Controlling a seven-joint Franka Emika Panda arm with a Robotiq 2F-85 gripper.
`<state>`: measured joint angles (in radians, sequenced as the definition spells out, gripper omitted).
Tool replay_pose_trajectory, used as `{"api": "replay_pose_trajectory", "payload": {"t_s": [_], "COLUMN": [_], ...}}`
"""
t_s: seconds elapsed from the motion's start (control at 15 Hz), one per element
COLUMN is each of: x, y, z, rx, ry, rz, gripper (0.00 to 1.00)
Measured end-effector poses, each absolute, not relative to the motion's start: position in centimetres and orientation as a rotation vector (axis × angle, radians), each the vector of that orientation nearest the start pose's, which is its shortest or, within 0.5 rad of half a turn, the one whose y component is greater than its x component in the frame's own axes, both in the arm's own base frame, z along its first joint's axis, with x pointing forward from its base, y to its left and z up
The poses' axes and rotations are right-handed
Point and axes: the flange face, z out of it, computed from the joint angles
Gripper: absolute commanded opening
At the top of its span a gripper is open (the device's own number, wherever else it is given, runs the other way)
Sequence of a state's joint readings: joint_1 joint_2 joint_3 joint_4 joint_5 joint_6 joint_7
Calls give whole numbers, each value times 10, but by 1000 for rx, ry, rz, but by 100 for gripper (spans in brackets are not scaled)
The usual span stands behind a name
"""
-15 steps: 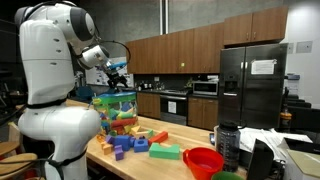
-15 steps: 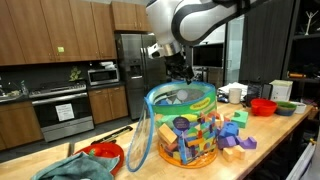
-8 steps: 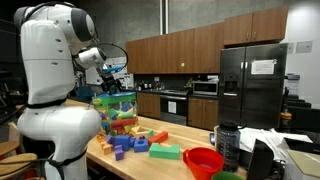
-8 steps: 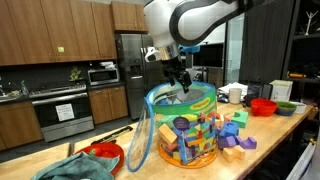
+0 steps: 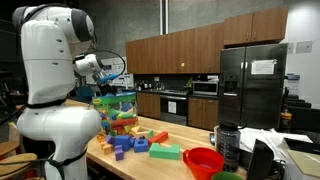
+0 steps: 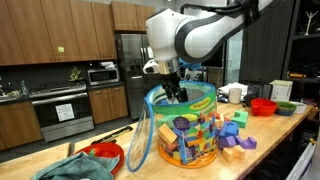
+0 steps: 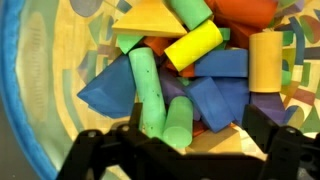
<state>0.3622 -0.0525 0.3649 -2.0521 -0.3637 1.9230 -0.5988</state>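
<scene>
Gripper (image 6: 175, 92) released, jaws spread wide, held at mouth of tub (image 6: 203, 101). Tub: clear round plastic, green rim, set on pale wood counter (image 6: 275, 150). Blocks (image 7: 205, 45) piled inside: matte foam cylinders, wedges, slabs. Kitchen seen behind: brown cabinets (image 6: 60, 30), dark fridge (image 5: 250, 85).

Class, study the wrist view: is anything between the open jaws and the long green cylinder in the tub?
Nothing visible. The green cylinder lies on top of the pile in the tub, uncovered below the open jaws. A blue block and a shorter green one flank it and may crowd the jaws.
</scene>
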Motion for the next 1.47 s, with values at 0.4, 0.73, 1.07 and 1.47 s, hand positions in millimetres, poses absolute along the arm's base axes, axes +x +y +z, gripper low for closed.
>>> {"api": "replay_pose_trajectory", "payload": {"t_s": [0.4, 0.73, 1.07, 1.47], "x": [390, 389, 391, 395], "y": [347, 352, 353, 359], "z": [403, 388, 385, 387], "rx": [-2632, -2686, -2738, -2757], "ry": [-2348, -2344, -2323, -2260], "rz": [51, -49, -113, -221], "gripper": [100, 100, 100, 100]}}
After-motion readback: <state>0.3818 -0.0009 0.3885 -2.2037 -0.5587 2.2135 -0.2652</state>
